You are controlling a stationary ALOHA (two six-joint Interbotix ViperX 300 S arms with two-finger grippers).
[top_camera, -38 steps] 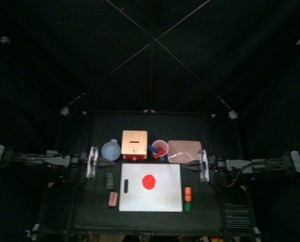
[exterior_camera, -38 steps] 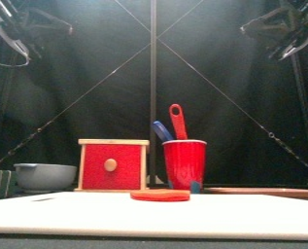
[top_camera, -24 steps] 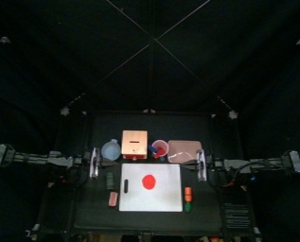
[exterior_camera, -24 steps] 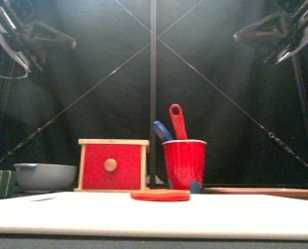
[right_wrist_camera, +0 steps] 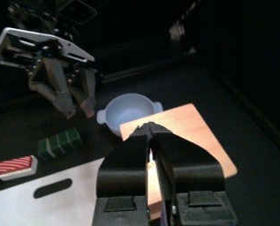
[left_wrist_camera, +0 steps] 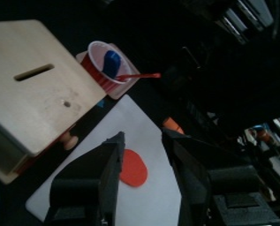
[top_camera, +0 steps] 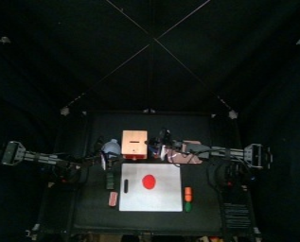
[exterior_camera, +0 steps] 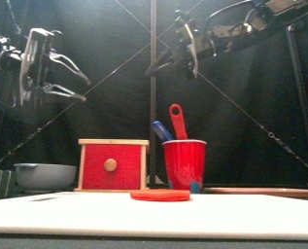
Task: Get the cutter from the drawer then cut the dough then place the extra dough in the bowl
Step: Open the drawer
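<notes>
**A:** Well, first entry: the cutter. Where is it?

**B:** Not in view. By the task it lies inside the pale wooden box (top_camera: 134, 140) at the back of the desk (top_camera: 96, 219). The red drawer front (exterior_camera: 98, 177) is flush with the frame, so the drawer is not yet opened.

**A:** Handling?

**B:** A judgement only. A metal cutter ought to be stiff and light, best lifted by its handle. The box comes first. The one hold on it is the small round knob (exterior_camera: 111, 164), which looks smooth and shallow and could slip. The box also looks light enough to slide when pulled, so bracing it seems wise.

**A:** Appearance of the box?

**B:** Square face, pale wood border, red panel, wooden knob at centre, a slot in the top.

**A:** Second entry?

**B:** Dough (exterior_camera: 160, 195): a flat red disc on the white cutting board (exterior_camera: 65, 216), in front of the box. Likely soft and easily deformed.

**A:** Third?

**B:** Blue-grey bowl (exterior_camera: 42, 176), beside the box on its left and apparently empty. On the box's other side, a red cup (exterior_camera: 185, 165) with two toy knives.

**A:** The hands?

**B:** Left hand (exterior_camera: 68, 80): jaws spread wide, holding nothing, raised above the bowl's side. Right hand (right_wrist_camera: 152, 131): jaws pressed together with nothing between them, high over the cup.
</notes>
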